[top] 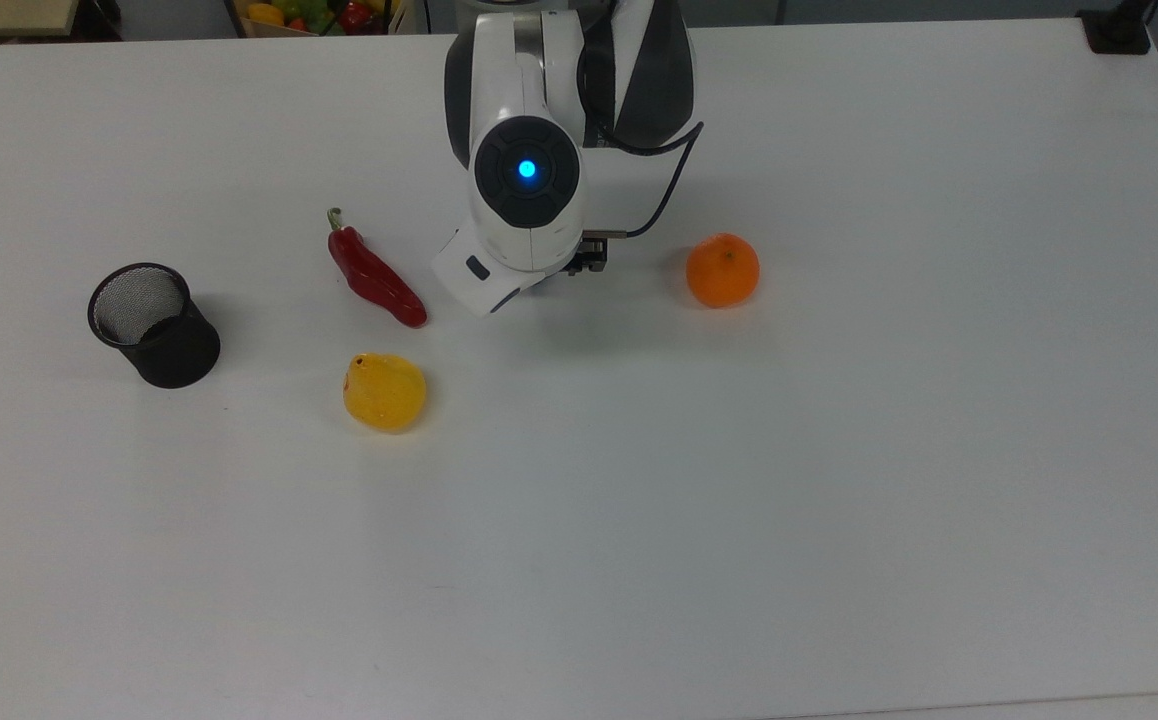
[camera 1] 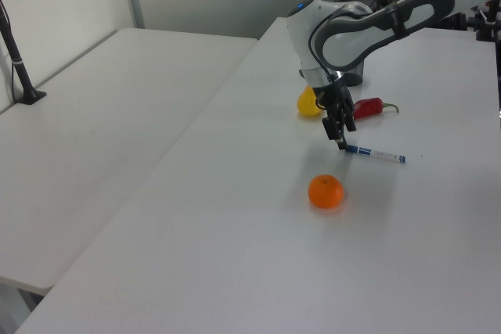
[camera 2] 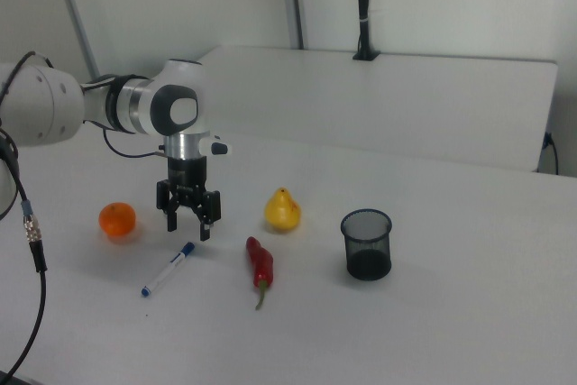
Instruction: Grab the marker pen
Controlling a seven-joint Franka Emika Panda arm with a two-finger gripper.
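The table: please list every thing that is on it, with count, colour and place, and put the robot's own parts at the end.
marker pen: one, white barrel with blue cap, lying flat between the orange and the red chilli in the right view, just below the pincer.
orange: one, orange, toward the top view's right of the arm.
red chilli: one, red with a green stem, at the top view's left of the arm.
pear: one, yellow, below the chilli in the top view.
mesh cup: one, black, upright, farthest to the top view's left.
table: one, white.
arm: one, white and black, blue light on it.
pincer: one, black, open, pointing down above the marker's capped end.
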